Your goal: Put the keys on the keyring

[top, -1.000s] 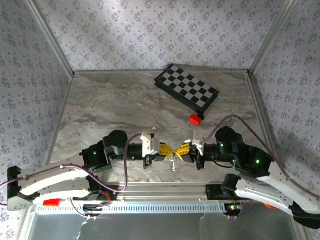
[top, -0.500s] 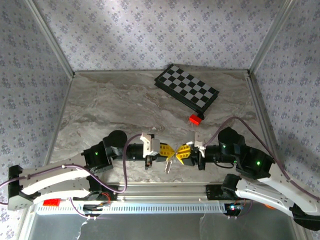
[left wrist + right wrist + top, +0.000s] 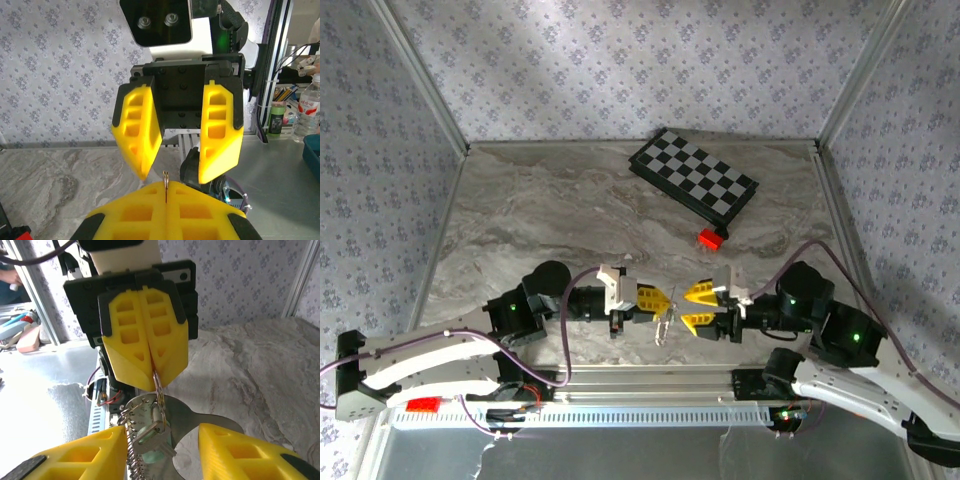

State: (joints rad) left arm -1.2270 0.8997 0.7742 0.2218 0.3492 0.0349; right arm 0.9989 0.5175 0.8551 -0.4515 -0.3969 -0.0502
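Keyring (image 3: pixel 158 394) is hanging pinched in my clenched left gripper (image 3: pixel 152 384), keys (image 3: pixel 154 434) dangling freely; my right gripper (image 3: pixel 695 308) is gaping, released.

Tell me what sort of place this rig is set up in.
Probably a robotics lab test cell: patterned wall panels in an aluminium frame box in a marble-look tabletop, and the left wrist view shows a cluttered bench with a water bottle beyond.

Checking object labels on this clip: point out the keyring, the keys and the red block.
keyring (image 3: pixel 159 389), right wrist view, wire stretch above the keys.
keys (image 3: pixel 154 437), right wrist view, middle of the hanging bunch.
red block (image 3: pixel 710 238), top external view, its top face.
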